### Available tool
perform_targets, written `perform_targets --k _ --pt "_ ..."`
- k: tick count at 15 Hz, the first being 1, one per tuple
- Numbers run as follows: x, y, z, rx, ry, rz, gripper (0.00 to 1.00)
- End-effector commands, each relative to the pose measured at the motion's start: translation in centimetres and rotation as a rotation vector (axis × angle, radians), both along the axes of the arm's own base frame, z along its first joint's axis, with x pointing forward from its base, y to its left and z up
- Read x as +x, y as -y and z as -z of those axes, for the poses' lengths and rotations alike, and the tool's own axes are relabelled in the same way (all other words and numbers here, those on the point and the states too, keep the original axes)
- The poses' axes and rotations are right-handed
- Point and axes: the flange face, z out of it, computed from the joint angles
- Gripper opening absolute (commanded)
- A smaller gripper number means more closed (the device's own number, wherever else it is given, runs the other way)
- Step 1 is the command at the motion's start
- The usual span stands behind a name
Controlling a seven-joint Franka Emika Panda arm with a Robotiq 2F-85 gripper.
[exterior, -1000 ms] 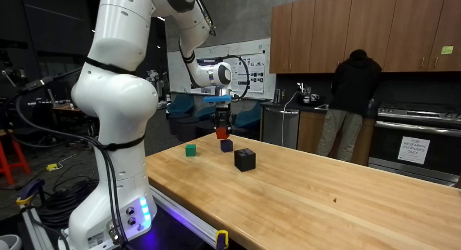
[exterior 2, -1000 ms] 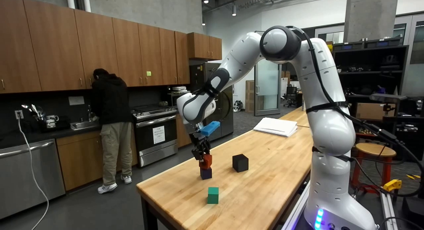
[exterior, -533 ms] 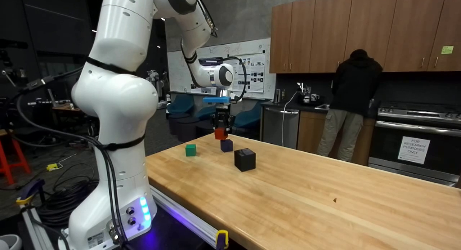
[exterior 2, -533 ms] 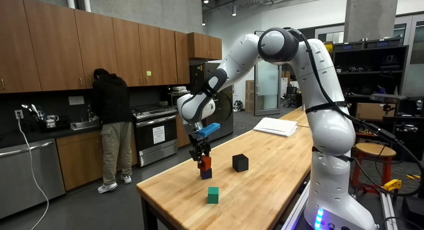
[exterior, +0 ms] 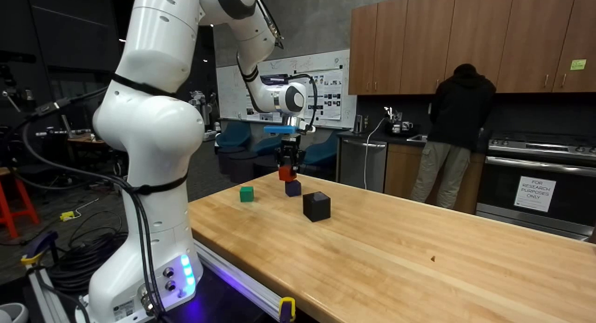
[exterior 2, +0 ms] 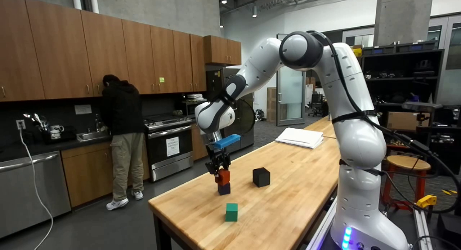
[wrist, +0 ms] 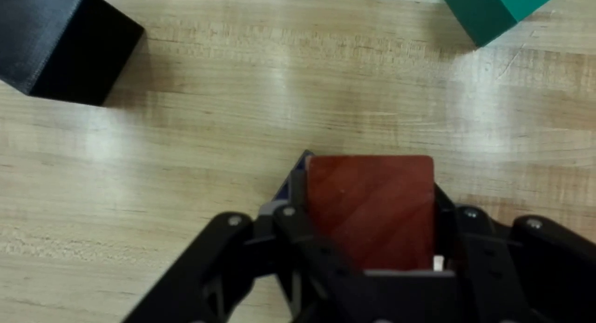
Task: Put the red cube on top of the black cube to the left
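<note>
The red cube [exterior: 287,173] is held between the fingers of my gripper [exterior: 287,166], which is shut on it. The black cube [exterior: 293,188], dark with a bluish-purple tint, stands on the table just below the red cube. In an exterior view the red cube [exterior 2: 223,177] is right above the black cube [exterior 2: 224,189]; I cannot tell whether they touch. In the wrist view the red cube [wrist: 370,206] fills the jaws [wrist: 368,195] and hides most of the black cube; only a corner of the black cube [wrist: 285,189] shows at the left.
The bigger black cube [exterior: 317,206] stands nearby on the wooden table [exterior: 396,248] and shows at the wrist view's upper left [wrist: 79,48]. A green cube [exterior 2: 231,212] stands near the table end. White papers [exterior 2: 300,137] lie farther along. A person [exterior 2: 122,134] stands by the sink.
My gripper and the red cube have come down slightly and shifted a little sideways over the black cube. The cubes on the table have not moved.
</note>
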Motion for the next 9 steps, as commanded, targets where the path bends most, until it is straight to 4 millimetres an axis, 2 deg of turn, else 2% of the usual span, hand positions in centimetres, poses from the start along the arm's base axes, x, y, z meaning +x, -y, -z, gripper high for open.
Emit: perform_targets --k 1,9 --pt "0.4 0.6 -0.4 0.014 0.002 0.077 0.3" --pt "0.7 1.9 -0.3 0.018 0.004 0.168 0.3"
